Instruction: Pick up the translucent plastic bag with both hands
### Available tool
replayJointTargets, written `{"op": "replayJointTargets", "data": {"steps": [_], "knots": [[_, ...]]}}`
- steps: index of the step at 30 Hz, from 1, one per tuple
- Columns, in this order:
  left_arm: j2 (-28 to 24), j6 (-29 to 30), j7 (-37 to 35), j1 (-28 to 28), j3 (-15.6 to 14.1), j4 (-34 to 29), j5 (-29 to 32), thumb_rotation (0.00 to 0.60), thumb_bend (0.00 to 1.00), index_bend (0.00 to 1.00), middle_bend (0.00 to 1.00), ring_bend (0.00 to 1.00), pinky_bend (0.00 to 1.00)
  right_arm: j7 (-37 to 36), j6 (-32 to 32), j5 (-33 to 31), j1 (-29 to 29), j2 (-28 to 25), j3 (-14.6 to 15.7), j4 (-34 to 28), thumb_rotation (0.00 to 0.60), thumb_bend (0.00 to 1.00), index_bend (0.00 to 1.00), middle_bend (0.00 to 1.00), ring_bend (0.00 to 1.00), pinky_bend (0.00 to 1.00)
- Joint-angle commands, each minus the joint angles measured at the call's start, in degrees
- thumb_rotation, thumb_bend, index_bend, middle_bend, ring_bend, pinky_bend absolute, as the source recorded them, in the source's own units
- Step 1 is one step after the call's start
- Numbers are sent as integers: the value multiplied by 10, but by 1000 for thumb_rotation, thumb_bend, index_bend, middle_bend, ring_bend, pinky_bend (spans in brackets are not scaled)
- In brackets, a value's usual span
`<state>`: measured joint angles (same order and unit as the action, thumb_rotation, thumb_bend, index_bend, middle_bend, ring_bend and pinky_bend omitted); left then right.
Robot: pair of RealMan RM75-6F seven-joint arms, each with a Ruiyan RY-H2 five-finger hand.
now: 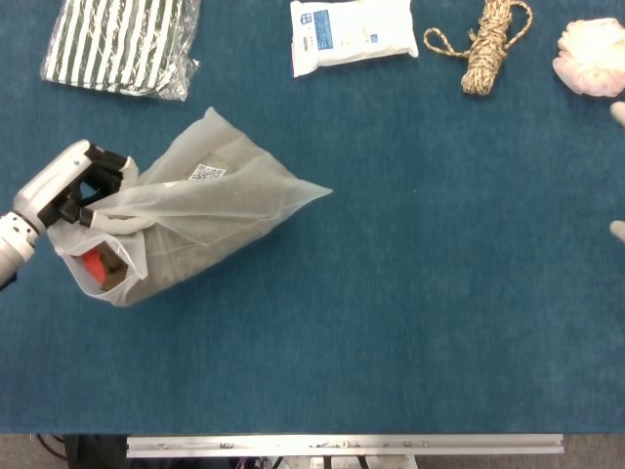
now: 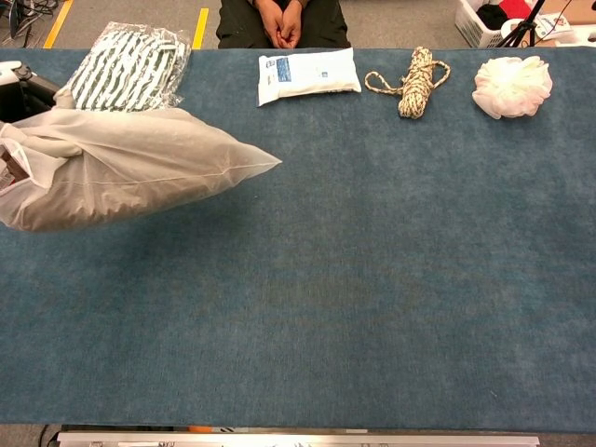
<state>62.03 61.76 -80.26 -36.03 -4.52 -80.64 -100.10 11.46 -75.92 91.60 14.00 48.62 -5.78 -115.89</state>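
The translucent plastic bag (image 1: 215, 210) hangs tilted at the table's left side, its mouth end raised and its far corner pointing right. My left hand (image 1: 73, 186) grips the bunched mouth of the bag. Something red and brown (image 1: 96, 264) shows inside near that end. In the chest view the bag (image 2: 130, 172) looks lifted off the blue table, with my left hand (image 2: 19, 84) at its upper left. Of my right hand (image 1: 618, 114) only two pale fingertips show, spread apart at the right edge and far from the bag, holding nothing.
Along the far edge lie a striped package (image 1: 117, 44), a white packet (image 1: 352, 31), a coiled rope (image 1: 488, 44) and a white puff (image 1: 591, 57). A person (image 2: 279, 19) sits behind the table. A metal rail (image 1: 342, 447) marks the near edge.
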Motion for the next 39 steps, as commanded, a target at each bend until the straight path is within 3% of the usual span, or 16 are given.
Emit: {"op": "replayJointTargets", "data": {"steps": [1, 9, 15, 25, 39], "knots": [[-14, 13, -35, -16, -1, -23, -7, 600, 333, 771, 826, 789, 1000, 8, 6, 8, 8, 7, -1, -5, 600, 63, 11, 241, 139, 311], [-32, 11, -52, -39, 7, -83, 4, 600, 332, 771, 826, 789, 1000, 53, 24, 33, 38, 55, -9, -7, 600, 61, 4, 200, 139, 311], [-53, 4, -68, -58, 15, -137, 11, 600, 332, 770, 824, 789, 1000, 87, 53, 47, 69, 121, -10, 8, 600, 34, 0, 127, 91, 313], [-70, -5, -80, -78, 23, -188, 20, 600, 333, 770, 821, 789, 1000, 127, 69, 52, 102, 211, -16, 45, 600, 30, 0, 121, 86, 314], [-72, -23, -78, -88, 35, -233, 44, 600, 332, 769, 819, 789, 1000, 176, 93, 42, 183, 410, -51, 159, 600, 16, 0, 120, 84, 299]]}}
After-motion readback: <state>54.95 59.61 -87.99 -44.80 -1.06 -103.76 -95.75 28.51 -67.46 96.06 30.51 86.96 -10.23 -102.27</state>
